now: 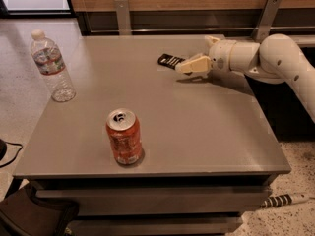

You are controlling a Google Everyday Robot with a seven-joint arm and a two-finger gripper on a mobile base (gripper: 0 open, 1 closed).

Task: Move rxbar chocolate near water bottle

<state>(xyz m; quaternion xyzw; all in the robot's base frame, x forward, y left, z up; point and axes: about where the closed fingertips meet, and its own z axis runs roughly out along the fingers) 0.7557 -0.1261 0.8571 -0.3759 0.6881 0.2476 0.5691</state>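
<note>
1. The arm (288, 70), white and rounded, is entering from the right edge at about 3 o'clock and bending at a bulky joint near 2 o'clock.
2. From that joint the forearm (248, 58) is running nearly level toward 9 o'clock.
3. The wrist (227, 58), a short white cylindrical segment, is sitting in line with the forearm, at about 2 o'clock from frame centre.
4. The gripper (181, 67), cream-coloured, is pointing toward 9 o'clock with a slight downward tilt, its tip lying just above and right of frame centre.
</note>
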